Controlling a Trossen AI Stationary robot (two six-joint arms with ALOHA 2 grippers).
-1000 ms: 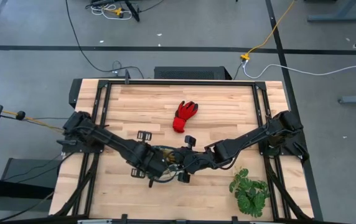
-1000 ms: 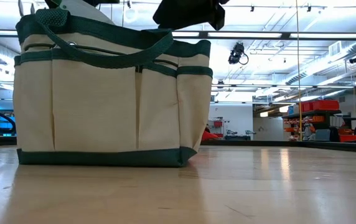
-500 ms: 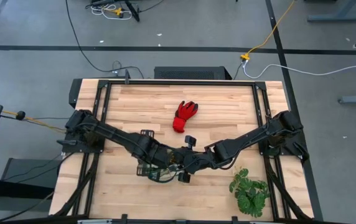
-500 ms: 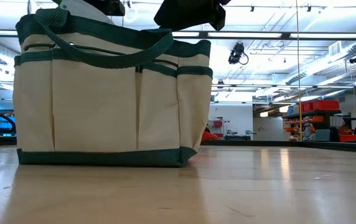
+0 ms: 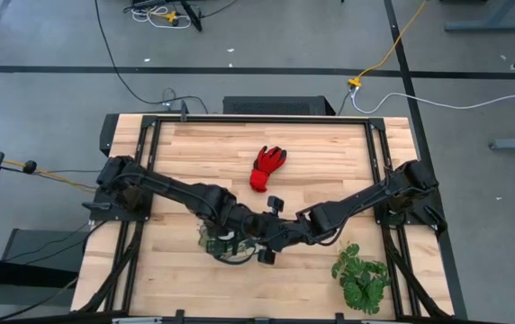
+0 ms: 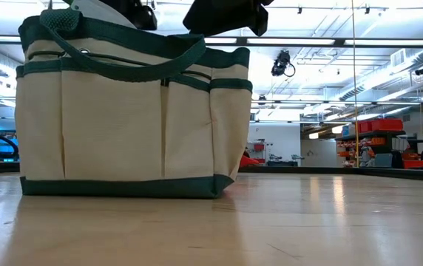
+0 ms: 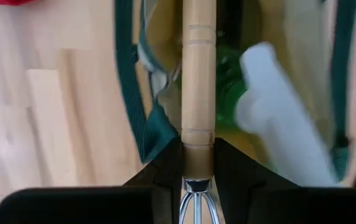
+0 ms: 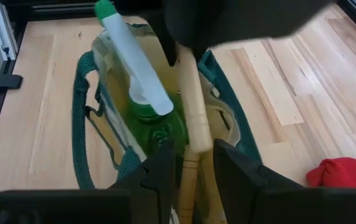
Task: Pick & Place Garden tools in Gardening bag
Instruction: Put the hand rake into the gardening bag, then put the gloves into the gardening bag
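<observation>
Hovering over your bag (image 8: 103,155), left fingers (image 7: 198,163) clamp a rake (image 7: 198,81); right fingers (image 8: 189,163) straddle another handle, grip unclear. Spray bottle (image 8: 144,93) inside; glove (image 5: 267,167) remains far on the desk (image 5: 329,148).

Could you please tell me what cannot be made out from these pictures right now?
- Bag contents: low view, hidden by its canvas wall.
- Rake head: left wrist view, cut off by the bottom edge; only the wooden handle and a bit of metal neck show.
- Bag in the high view: mostly covered by both arms.
- Right gripper grip: its fingers flank a wooden handle, contact unclear.
- Red glove: barely shows in the wrist views.
</observation>
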